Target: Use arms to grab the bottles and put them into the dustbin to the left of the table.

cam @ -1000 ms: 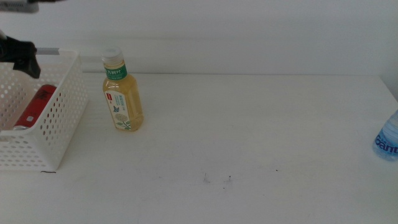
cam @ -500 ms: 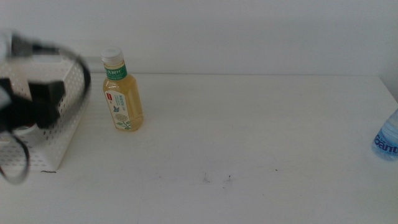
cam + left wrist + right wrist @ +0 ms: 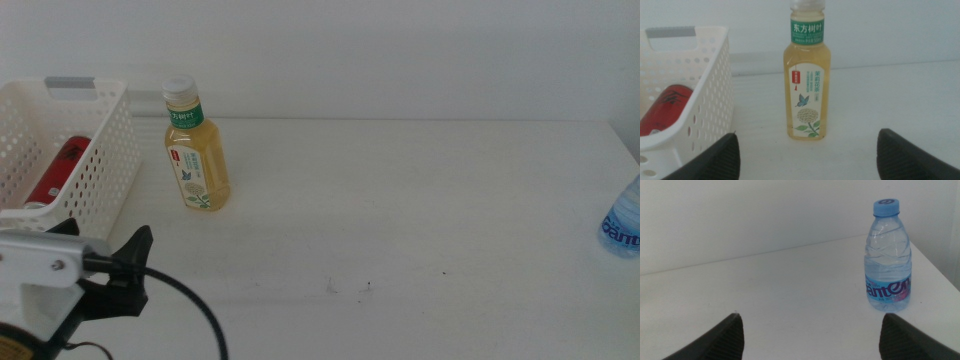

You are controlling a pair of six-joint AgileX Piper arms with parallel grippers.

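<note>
Middle view: left gripper (image 3: 125,270) sits low at the near left of the table (image 3: 420,220), jaws spread wide, holding nothing. Tea bottle (image 3: 195,150) stands upright just right of the dustbin (image 3: 95,165), apart from it. Red can (image 3: 58,170) lies inside the dustbin. Right gripper (image 3: 810,350) is wide open, empty, facing the upright water bottle (image 3: 888,255) at the table's right edge.

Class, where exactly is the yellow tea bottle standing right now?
In the middle view, the yellow tea bottle stands upright on the table, at its far left, just right of the white dustbin and apart from it.
</note>
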